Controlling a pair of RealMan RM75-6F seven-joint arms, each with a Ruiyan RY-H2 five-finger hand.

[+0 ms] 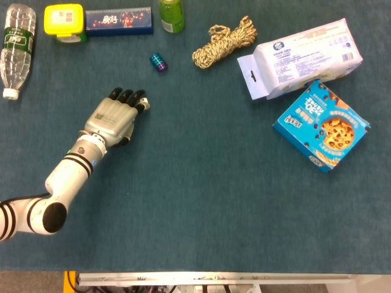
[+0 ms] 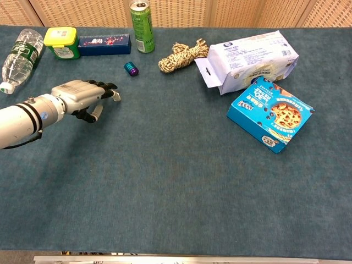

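Observation:
My left hand [image 1: 116,119] hovers palm down over the blue-green cloth at the left, fingers stretched forward and slightly apart, holding nothing. In the chest view the same left hand [image 2: 82,94] sits low over the cloth. The closest object is a small teal and purple cylinder [image 1: 158,62], lying a short way beyond the fingertips and to their right; it shows again as the cylinder [image 2: 131,69]. My right hand appears in neither view.
Along the far edge stand a clear water bottle [image 1: 17,46] lying flat, a yellow-lidded jar [image 1: 64,21], a dark blue long box [image 1: 119,20] and a green can [image 1: 171,15]. A rope bundle [image 1: 225,41], white bag [image 1: 305,58] and blue cookie box [image 1: 322,125] lie right.

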